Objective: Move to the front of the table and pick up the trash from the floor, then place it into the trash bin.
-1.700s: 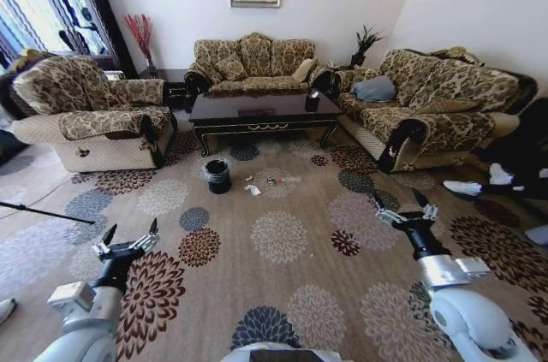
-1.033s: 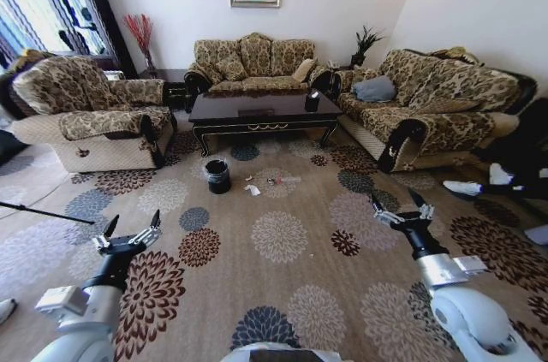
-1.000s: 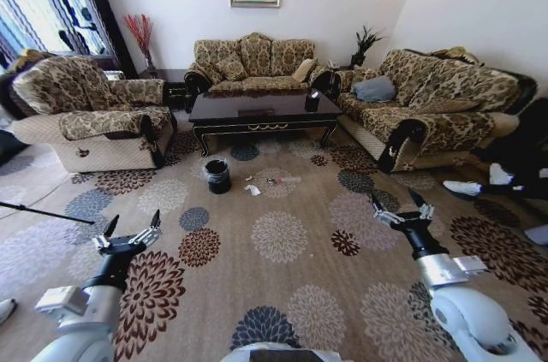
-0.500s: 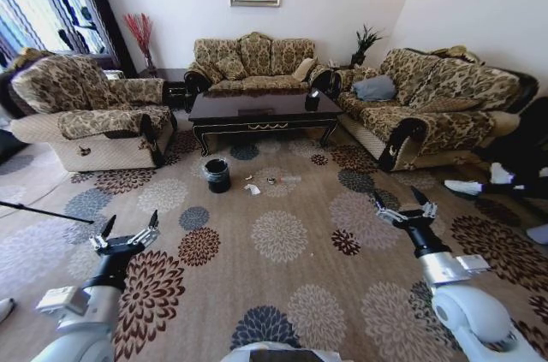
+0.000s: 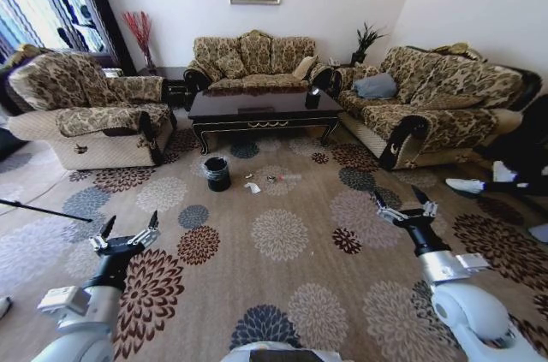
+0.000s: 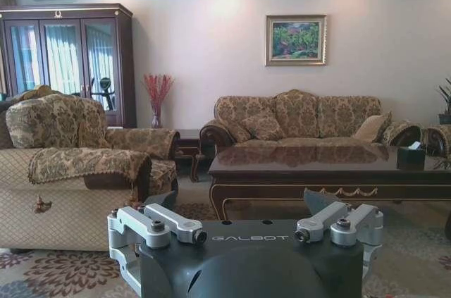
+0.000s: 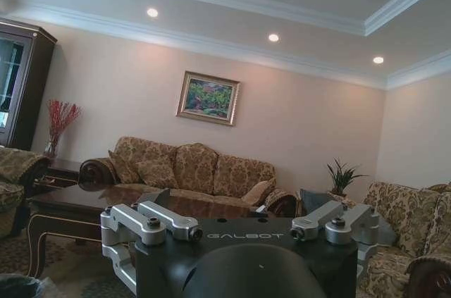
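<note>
The dark glossy table [image 5: 257, 109] stands far ahead in front of the back sofa, and it shows closer in the left wrist view [image 6: 331, 160]. On the patterned floor [image 5: 282, 234] before it lies the trash: a white paper scrap [image 5: 253, 188] and small bits [image 5: 272, 179]. The black trash bin [image 5: 217, 174] stands just left of them. My left gripper [image 5: 130, 229] hangs open low on the left. My right gripper [image 5: 402, 202] is open on the right. Both are far from the trash and hold nothing.
An armchair [image 5: 86, 114] flanks the table on the left and a long sofa [image 5: 428, 97] on the right. A black box [image 5: 312, 99] sits on the table. A thin black pole [image 5: 47, 212] lies at left. A person's shoes [image 5: 479, 184] rest at right.
The whole head view has shifted slightly, so the camera has moved a little. Both grippers keep the same open pose, and the trash and bin lie as before.
</note>
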Controlling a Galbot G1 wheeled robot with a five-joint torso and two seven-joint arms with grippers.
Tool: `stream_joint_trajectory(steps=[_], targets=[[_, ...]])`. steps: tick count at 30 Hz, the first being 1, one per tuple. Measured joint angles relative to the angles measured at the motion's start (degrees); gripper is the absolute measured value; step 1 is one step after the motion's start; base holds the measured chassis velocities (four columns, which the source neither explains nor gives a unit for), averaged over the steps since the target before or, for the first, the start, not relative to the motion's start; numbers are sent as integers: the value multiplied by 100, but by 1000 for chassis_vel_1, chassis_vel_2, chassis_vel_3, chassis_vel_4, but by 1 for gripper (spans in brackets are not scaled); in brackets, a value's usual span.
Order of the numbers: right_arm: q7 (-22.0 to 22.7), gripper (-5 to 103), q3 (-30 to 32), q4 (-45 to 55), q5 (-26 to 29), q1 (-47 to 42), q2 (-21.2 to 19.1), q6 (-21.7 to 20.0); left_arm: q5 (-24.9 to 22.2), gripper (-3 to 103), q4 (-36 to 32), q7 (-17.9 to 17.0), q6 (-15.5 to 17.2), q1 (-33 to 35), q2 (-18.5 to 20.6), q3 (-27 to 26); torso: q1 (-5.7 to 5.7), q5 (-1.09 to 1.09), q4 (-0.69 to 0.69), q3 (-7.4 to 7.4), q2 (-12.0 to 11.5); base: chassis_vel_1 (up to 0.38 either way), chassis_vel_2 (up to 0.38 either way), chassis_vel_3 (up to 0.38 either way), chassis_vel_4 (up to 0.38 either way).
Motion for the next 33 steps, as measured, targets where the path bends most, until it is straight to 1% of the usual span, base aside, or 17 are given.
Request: stream_joint_trajectory(steps=[6, 9, 16, 17, 27, 33], targets=[[-38, 100, -69, -67, 2, 29, 28, 78, 18, 100, 47, 0, 0, -14, 1, 20, -95, 0, 0, -119, -214, 0, 0, 0, 0], [-46, 100, -87, -86, -4, 42, 36, 84, 21, 100, 62, 1, 0, -21, 1, 23, -118, 0, 0, -146, -264, 0, 0, 0, 0], [-51, 100, -128, -158, -12, 107, 33, 93, 4, 100, 120, 1, -1, -60, 10, 30, -215, 0, 0, -274, -490, 0, 0, 0, 0], [-51, 100, -128, -158, -12, 107, 33, 93, 4, 100, 120, 1, -1, -60, 10, 30, -215, 0, 0, -274, -490, 0, 0, 0, 0], [-50, 100, -114, -199, 6, 119, 7, 102, 22, 100, 141, 1, 0, -81, -33, 91, -346, 0, 0, -440, -786, 0, 0, 0, 0], [-49, 100, -105, -190, 8, 113, -4, 104, 44, 100, 126, 2, -2, -64, -52, 92, -407, 0, 0, -512, -918, 0, 0, 0, 0]])
